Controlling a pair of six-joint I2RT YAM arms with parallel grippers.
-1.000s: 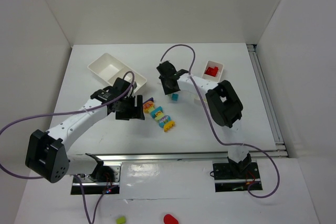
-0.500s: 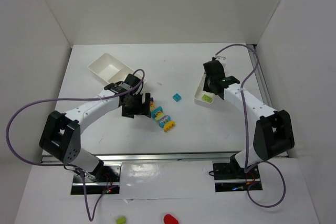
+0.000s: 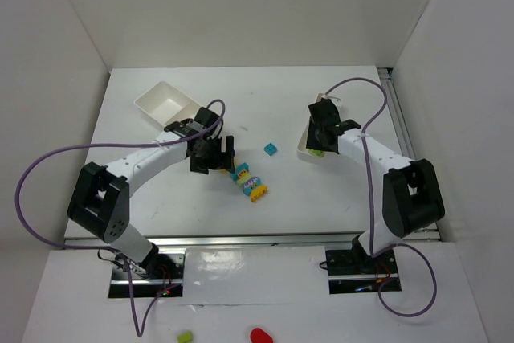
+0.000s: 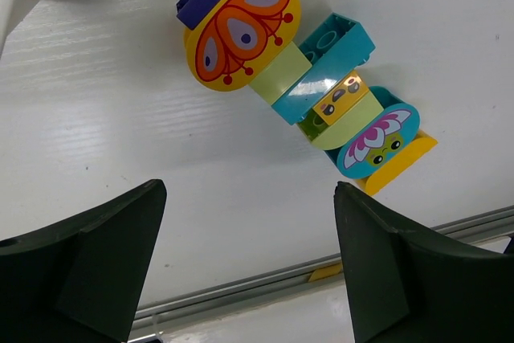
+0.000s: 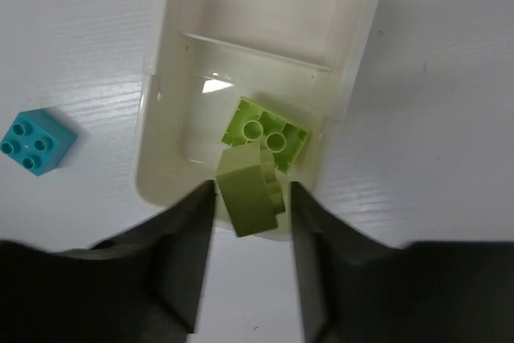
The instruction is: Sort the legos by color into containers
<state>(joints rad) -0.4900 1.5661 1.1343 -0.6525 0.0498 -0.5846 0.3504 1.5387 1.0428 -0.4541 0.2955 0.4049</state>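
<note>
My right gripper (image 5: 250, 198) hovers over the near end of the narrow white container (image 5: 265, 6). A lime lego (image 5: 245, 194) hangs tilted between its jaws, which stand slightly apart with a thin gap on the right side. A second lime lego (image 5: 265, 136) lies in that compartment. One cyan lego (image 3: 271, 149) sits alone on the table. My left gripper (image 4: 249, 198) is open and holds nothing. Just ahead of it lies a stuck-together row of legos (image 4: 305, 78), with a butterfly piece, cyan, lime and yellow parts. In the top view the left gripper (image 3: 215, 155) is just left of that row (image 3: 247, 180).
The wide white container (image 3: 167, 102) stands at the back left, behind my left arm. A metal rail (image 3: 257, 238) runs along the table's near edge. White walls close in the table at the back and on both sides. Purple cables loop over both arms.
The right gripper moved from near the cyan lego to over the narrow container, and its jaws have just parted slightly. The left gripper opened wider and edged toward the lego row.
</note>
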